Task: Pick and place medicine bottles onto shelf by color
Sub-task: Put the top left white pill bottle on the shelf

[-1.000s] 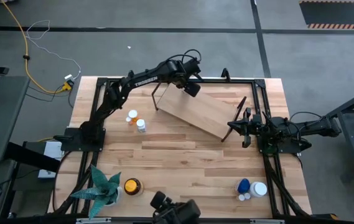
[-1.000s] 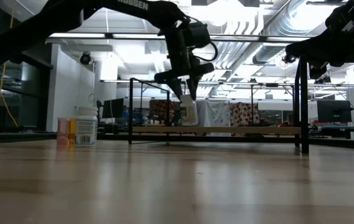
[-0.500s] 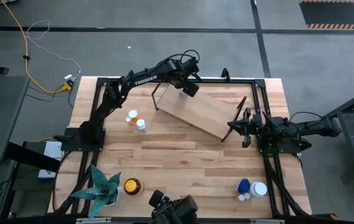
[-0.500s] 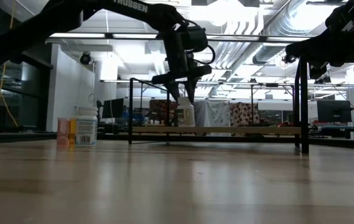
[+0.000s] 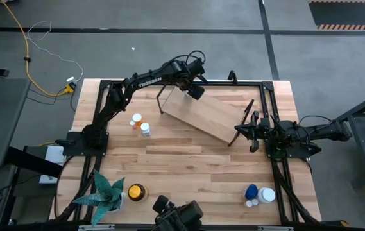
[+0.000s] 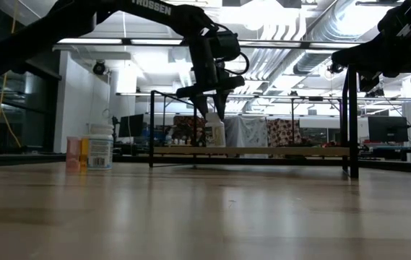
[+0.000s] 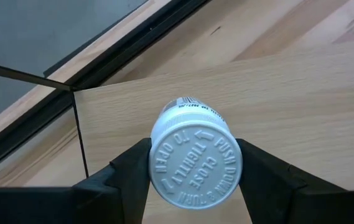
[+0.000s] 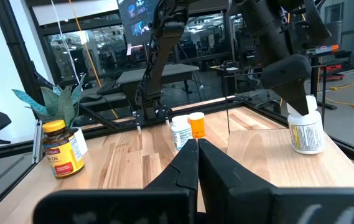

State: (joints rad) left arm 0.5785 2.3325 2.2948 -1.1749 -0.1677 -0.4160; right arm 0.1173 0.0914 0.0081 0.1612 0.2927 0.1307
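Standing upright on shelf (image 5: 203, 115) corner – white medicine bottle (image 7: 195, 157), left pincer (image 7: 192, 167) pinching its cap. Rigid plastic, probably light, smooth – hold at cap sides. Right pincer (image 8: 196, 163) pressed together, idle.

Robotics lab: exposed ceiling ducts (image 6: 313, 29) (industrial), monitors (image 8: 140, 14) behind.

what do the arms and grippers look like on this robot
Both arms are matte black, built of jointed tubular links with loose black cables looped at the wrists. The left arm carries white TROSSEN lettering along its forearm. Each of the left gripper and right gripper has two flat, dark, wedge-shaped fingers.
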